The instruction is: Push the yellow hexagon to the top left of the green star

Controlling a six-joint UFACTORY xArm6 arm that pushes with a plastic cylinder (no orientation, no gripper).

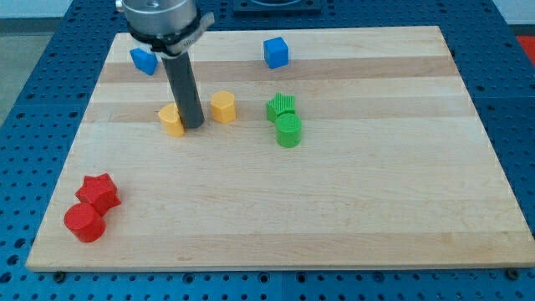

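Observation:
The yellow hexagon (222,107) sits a little above the board's middle, left of the green star (282,106). My tip (192,125) rests on the board just left of the hexagon, a small gap apart. A second yellow block (171,119) lies right against the tip's left side; its shape is partly hidden by the rod. A green cylinder (288,131) touches the green star from below.
A blue cube (276,52) is near the view's top centre and a blue block (144,60) at the top left. A red star (99,192) and a red cylinder (84,223) sit at the bottom left, near the board's edge (50,226).

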